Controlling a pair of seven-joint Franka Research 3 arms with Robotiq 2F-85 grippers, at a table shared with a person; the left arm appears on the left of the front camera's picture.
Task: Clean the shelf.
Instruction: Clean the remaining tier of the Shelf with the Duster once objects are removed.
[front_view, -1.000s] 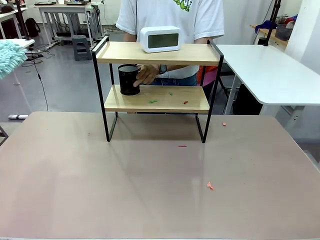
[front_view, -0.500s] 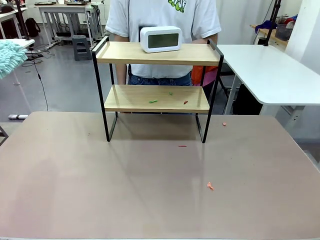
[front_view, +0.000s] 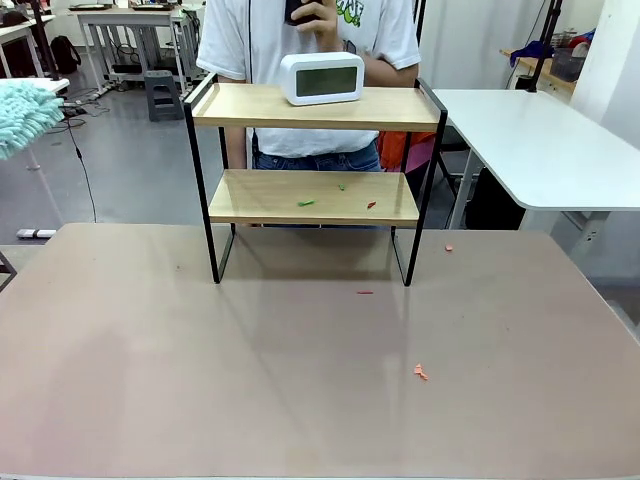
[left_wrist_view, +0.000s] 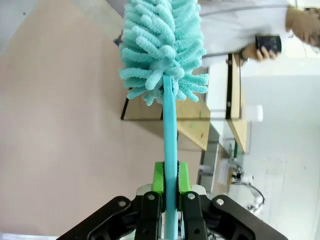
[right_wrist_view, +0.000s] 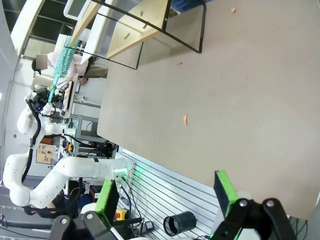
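The shelf (front_view: 312, 197) stands at the far middle of the table, with a white digital clock (front_view: 321, 78) on its top board. Small green and red scraps (front_view: 305, 203) lie on its lower board. In the left wrist view my left gripper (left_wrist_view: 170, 175) is shut on the handle of a teal fluffy duster (left_wrist_view: 162, 50), held off to the left of the shelf (left_wrist_view: 195, 120). The duster's head (front_view: 20, 115) shows at the front view's left edge. My right gripper (right_wrist_view: 165, 195) is open and holds nothing, hanging off the table's near edge. Behind the shelf, a person holds a black cup (front_view: 300, 10) at chest height.
Red scraps (front_view: 421, 372) lie on the brown table (front_view: 200, 380), another (front_view: 365, 293) lies in front of the shelf, and one more (front_view: 449, 247) lies to its right. A white table (front_view: 540, 140) stands at the far right.
The person has taken the black cup off the shelf's lower board, pulled the hand back and lifted the cup to chest height. The duster has moved slightly to the right.
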